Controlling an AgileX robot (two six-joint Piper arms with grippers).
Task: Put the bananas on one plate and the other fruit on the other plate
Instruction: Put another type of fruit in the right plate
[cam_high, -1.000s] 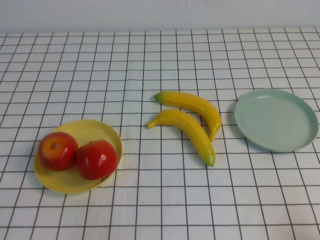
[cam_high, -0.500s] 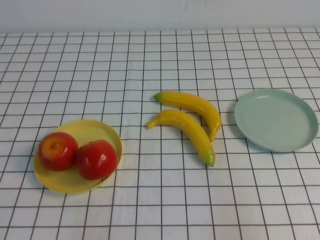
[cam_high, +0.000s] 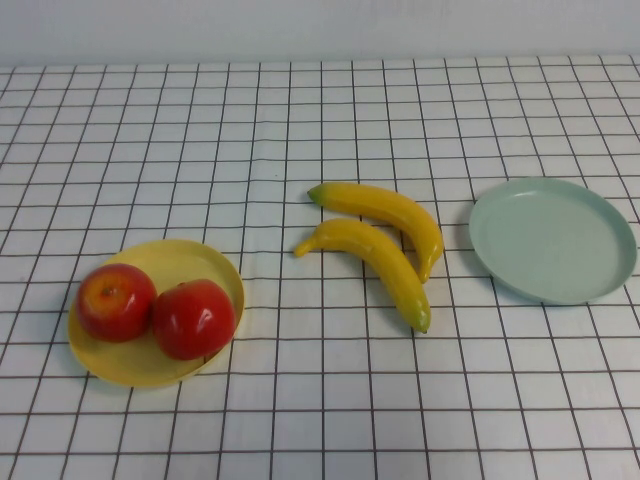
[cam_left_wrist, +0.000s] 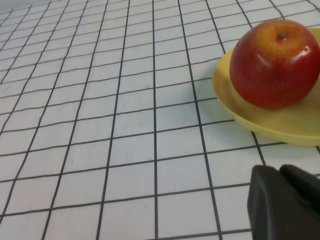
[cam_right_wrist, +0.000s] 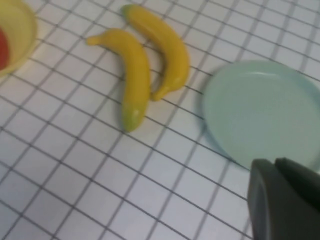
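Observation:
Two red apples (cam_high: 115, 300) (cam_high: 193, 318) sit side by side on the yellow plate (cam_high: 150, 372) at the front left. Two yellow bananas (cam_high: 385, 210) (cam_high: 385, 265) lie next to each other on the cloth at the middle. The pale green plate (cam_high: 555, 240) is empty at the right. Neither arm shows in the high view. My left gripper (cam_left_wrist: 280, 169) is shut and empty, low over the cloth near the yellow plate (cam_left_wrist: 270, 130) and one apple (cam_left_wrist: 275, 62). My right gripper (cam_right_wrist: 275, 161) is shut and empty, near the green plate (cam_right_wrist: 260, 110), with the bananas (cam_right_wrist: 136, 75) (cam_right_wrist: 165, 45) beyond.
A white cloth with a black grid (cam_high: 320, 400) covers the whole table. A pale wall runs along the far edge.

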